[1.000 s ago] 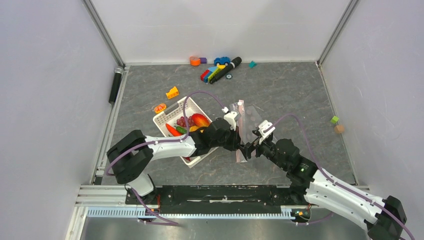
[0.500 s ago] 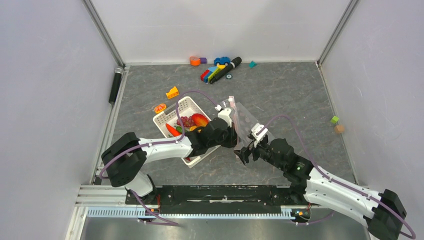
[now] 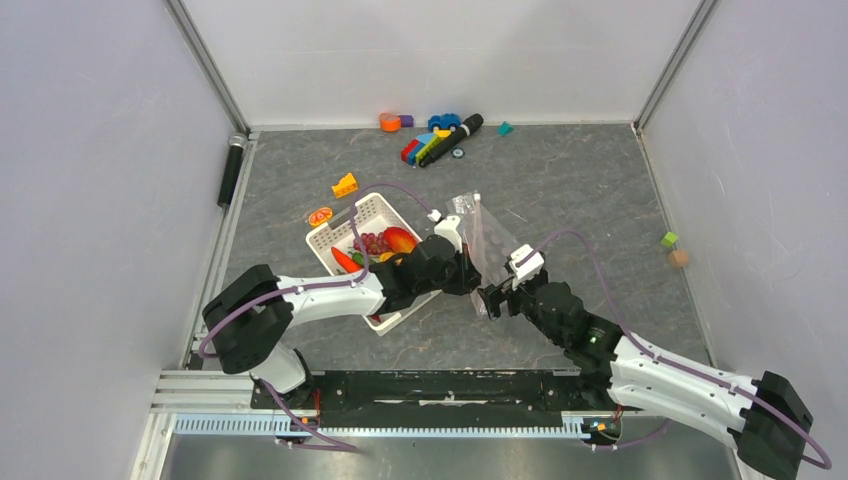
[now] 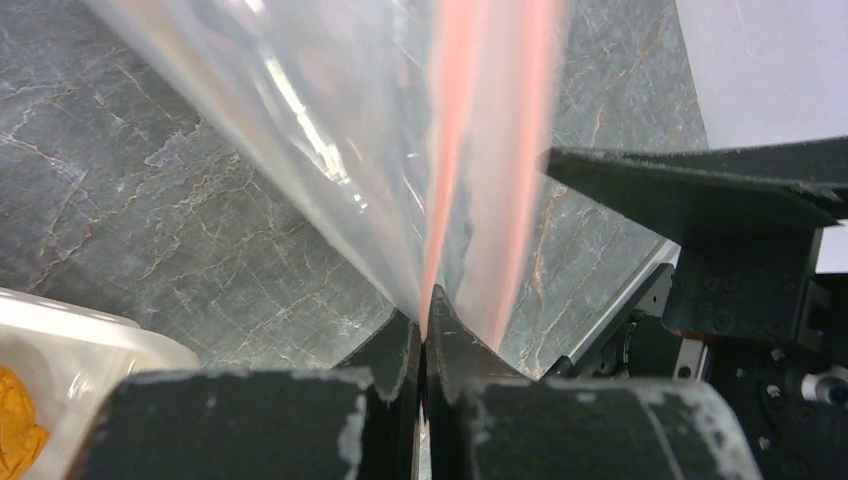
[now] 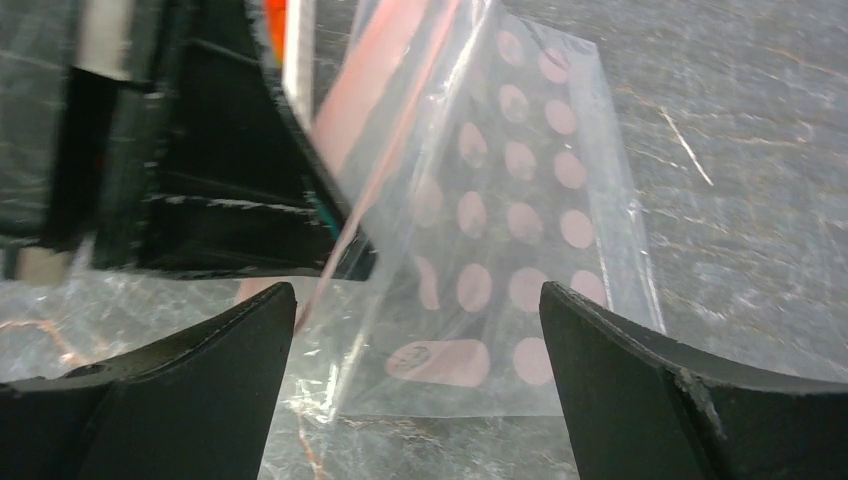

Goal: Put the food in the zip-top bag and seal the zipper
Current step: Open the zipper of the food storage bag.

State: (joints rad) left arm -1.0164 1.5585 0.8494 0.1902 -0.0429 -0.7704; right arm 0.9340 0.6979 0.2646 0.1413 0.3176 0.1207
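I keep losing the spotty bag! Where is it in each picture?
Top external: the zip-top bag is mid-table, right of the white basket.
Left wrist: it fills the upper middle, its pink zipper pinched by the left gripper.
Right wrist: it is in the centre and right, pink dots showing.
Shared landmark: the left gripper holding the bag.

A white slotted basket sits slantwise left of centre on the grey marbled table, a yellow block just behind it. Near the back edge lie an orange piece, a blue car, a black cylinder, a row of coloured blocks and a teal block. 2 small pieces, green and tan, sit near the right wall; a black tube lies by the left rail
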